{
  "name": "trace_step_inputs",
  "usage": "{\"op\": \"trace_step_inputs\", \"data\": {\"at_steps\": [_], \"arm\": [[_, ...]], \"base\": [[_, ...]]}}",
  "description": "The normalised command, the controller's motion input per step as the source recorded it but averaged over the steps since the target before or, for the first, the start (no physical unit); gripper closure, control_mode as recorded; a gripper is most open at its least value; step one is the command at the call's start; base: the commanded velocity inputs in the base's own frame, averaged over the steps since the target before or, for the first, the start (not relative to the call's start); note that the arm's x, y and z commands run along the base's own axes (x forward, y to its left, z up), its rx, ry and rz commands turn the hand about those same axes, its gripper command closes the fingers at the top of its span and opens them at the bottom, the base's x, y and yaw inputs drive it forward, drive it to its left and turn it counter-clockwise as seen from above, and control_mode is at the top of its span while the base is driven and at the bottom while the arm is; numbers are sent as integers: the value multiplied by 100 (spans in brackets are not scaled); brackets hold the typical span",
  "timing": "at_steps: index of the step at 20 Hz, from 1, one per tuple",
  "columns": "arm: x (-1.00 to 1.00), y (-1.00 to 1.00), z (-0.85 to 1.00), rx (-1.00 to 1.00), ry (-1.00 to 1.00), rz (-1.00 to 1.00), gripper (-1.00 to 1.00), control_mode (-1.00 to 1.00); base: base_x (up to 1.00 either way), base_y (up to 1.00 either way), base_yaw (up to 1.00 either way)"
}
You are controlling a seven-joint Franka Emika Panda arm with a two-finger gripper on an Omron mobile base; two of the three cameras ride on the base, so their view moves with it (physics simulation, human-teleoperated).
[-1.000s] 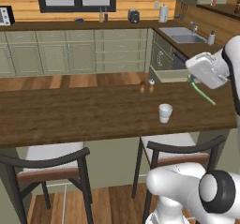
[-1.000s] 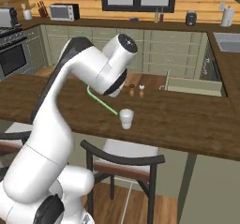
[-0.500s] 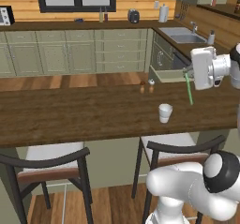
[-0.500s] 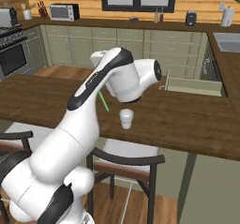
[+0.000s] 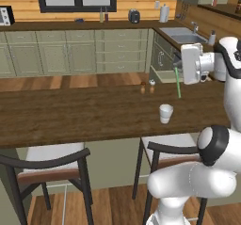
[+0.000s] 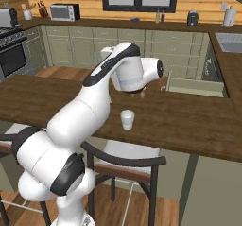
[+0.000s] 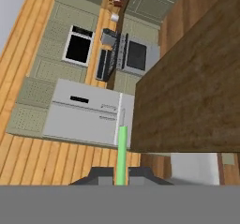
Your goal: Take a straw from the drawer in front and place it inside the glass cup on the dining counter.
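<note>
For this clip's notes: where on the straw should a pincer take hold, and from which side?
Near one end, as here: the pincer is shut on the straw at its top, gripping from the side, leaving the thin stem hanging nearly upright and free. That long free end can be lowered into the glass cup on the dining counter without the fingers meeting the rim.

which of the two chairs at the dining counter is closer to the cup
The right-hand chair as seen from the left base camera: the glass cup stands on the dining counter just above its backrest, while the other chair sits well off toward the counter's far left.
</note>
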Motion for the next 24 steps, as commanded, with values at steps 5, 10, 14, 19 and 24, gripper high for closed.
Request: {"op": "trace_step_inputs", "data": {"at_steps": [5, 10, 14, 19, 24], "arm": [[21, -30, -21, 2, 1, 0, 100, -100], [18, -31, -16, 8, 0, 1, 100, -100], [13, -11, -15, 11, 0, 0, 100, -100], [2, 0, -32, 13, 0, 0, 100, -100], [10, 0, -33, 12, 0, 0, 100, -100]], "base": [[0, 0, 0], [0, 0, 0], [0, 0, 0], [0, 0, 0], [0, 0, 0]]}}
